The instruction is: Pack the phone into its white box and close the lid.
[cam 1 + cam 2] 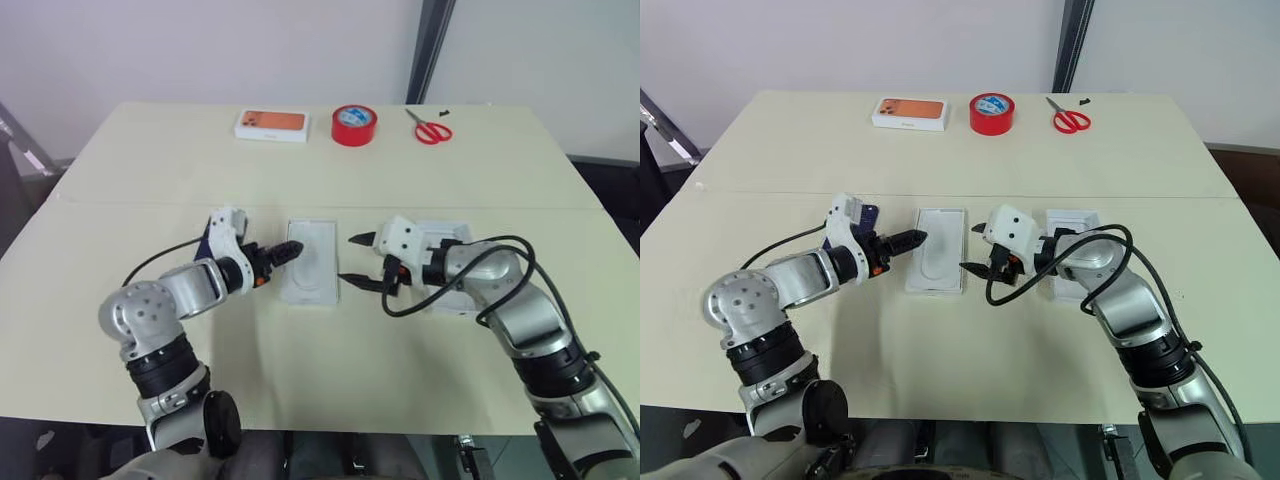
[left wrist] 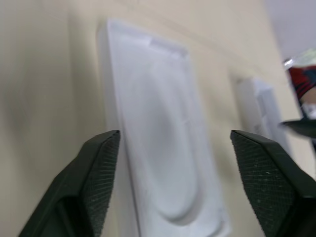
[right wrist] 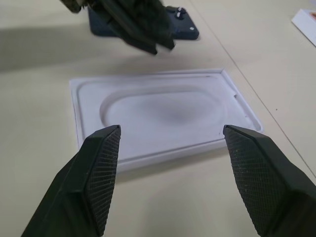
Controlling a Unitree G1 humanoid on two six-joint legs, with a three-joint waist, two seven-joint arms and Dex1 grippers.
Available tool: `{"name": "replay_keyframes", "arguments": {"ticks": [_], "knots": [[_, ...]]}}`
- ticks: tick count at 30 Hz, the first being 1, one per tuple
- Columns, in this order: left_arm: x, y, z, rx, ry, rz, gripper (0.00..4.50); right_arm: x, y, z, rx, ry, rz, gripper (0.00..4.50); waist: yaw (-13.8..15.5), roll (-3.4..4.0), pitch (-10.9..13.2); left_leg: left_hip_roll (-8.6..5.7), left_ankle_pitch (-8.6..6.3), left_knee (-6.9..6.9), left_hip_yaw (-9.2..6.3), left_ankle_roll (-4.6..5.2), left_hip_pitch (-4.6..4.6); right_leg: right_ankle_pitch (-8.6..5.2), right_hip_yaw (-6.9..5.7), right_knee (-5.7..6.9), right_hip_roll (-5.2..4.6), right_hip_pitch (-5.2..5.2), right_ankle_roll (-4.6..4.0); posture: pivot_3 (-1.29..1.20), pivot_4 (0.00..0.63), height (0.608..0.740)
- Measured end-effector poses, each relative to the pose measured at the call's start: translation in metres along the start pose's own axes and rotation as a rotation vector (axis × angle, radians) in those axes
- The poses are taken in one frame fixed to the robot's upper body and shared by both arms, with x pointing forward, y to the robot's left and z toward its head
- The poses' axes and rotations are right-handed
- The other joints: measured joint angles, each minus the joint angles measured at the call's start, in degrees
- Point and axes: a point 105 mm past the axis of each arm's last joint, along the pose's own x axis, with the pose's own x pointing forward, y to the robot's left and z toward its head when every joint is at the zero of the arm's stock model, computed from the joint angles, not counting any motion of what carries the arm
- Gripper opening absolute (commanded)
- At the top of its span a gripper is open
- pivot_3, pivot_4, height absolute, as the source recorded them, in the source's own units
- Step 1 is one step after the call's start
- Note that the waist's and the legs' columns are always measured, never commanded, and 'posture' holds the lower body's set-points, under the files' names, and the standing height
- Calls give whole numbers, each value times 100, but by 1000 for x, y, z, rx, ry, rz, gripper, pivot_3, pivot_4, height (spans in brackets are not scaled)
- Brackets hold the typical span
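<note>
The slim dark navy-blue phone lay by the table's left side, behind the released left end effector, nearer it than the released right end effector; between them the shallow white cardboard tray ran lengthwise toward the far edge.

Arms: silver-grey metal links with black joint bands. Left shoulder housing round, ringed with small screw holes. White wrist blocks on both arms; orange ring behind left gripper. Black cables looped from each wrist, the right arm's at 6 o'clock of right gripper. Fingers black, wedge-shaped, pads cross-hatched.
</note>
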Motion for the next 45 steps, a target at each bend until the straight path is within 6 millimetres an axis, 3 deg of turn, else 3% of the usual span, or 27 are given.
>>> {"name": "replay_keyframes", "arguments": {"ticks": [5,6,10,15,18,23,26,30,37,40,44,45], "knots": [[-24,16,24,144,-91,60,3855,15,-8,10,37,5,-39,301,-27,1,0,1,7,-4,1,-13,2,0,4,4,2,-6,-1,0,150,740],[-32,24,25,215,-90,100,3855,20,-8,11,38,13,-41,76,-47,1,0,1,18,-10,4,-33,5,-1,9,4,2,-8,-1,0,150,740],[-46,43,11,418,-52,137,3855,45,-6,11,24,49,-55,76,-25,2,0,-1,25,-15,7,-44,5,-1,10,2,-5,-10,-4,0,150,740],[-55,50,-6,616,-19,86,3855,67,-8,8,-50,115,-78,76,19,2,0,-1,4,-16,3,-8,-9,-1,3,-20,-16,-11,-6,0,150,740],[-59,53,-10,693,-13,79,3855,71,-4,5,-79,126,-53,76,17,2,0,-2,2,-16,3,-3,-21,0,0,-30,-20,-19,-6,0,150,740],[-62,60,-16,729,-10,80,3855,66,23,16,-94,47,105,76,10,2,0,-1,-3,-16,0,5,-24,0,-3,-28,-19,-19,-5,0,150,740],[-67,63,-21,756,15,75,3855,50,38,10,-77,50,211,941,16,2,0,-1,-5,-15,-1,8,-24,0,-4,-29,-22,-17,-5,0,150,740],[-69,61,-23,779,18,45,3855,36,41,4,-58,63,229,2867,-4,2,0,1,-5,-16,-2,9,-22,1,-6,-28,-20,-17,-8,0,150,740],[-71,57,-24,828,11,16,3855,32,60,-24,-47,142,249,2867,0,2,0,2,-5,-16,-2,10,-21,2,-6,-28,-20,-16,-8,0,150,740],[-71,57,-25,832,12,17,3855,32,60,-27,-52,150,232,1960,4,2,0,1,-5,-16,-2,10,-21,2,-6,-29,-20,-15,-8,0,150,740],[-71,58,-25,832,14,18,3855,31,63,-27,-65,145,219,47,13,2,0,2,-5,-16,-2,10,-21,2,-7,-29,-20,-13,-8,0,150,740],[-71,58,-25,832,14,18,3855,30,64,-27,-68,142,220,47,11,2,0,1,-5,-16,-2,10,-21,2,-8,-30,-20,-13,-8,0,150,740]]}}
